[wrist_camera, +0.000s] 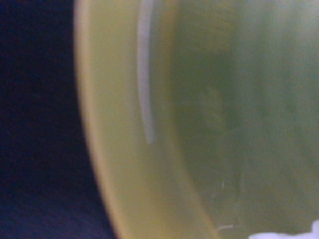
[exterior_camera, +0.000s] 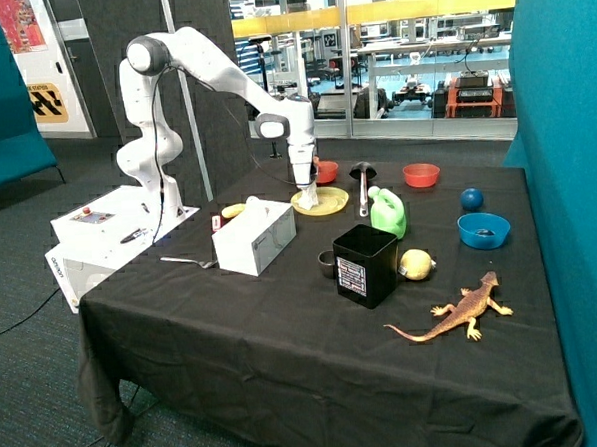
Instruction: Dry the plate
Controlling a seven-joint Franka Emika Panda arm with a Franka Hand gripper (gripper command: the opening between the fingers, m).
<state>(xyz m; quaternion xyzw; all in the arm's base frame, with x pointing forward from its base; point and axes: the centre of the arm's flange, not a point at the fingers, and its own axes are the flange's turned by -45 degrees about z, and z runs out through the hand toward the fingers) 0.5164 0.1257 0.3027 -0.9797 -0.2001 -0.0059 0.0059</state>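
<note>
Claw [exterior_camera: 306, 190] clenched on white tissue wad [exterior_camera: 308, 197], pressed to flat pale yellow plastic plate [exterior_camera: 332, 204] on black tabletop [exterior_camera: 284, 324]. Drying seems underway, unfinished.

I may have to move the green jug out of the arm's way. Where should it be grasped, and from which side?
Probably the green jug by its handle or neck, from above. It stands upright with the black box close in front and the black tool lying flat behind, to the left. The gripper is down at the plate.
</note>
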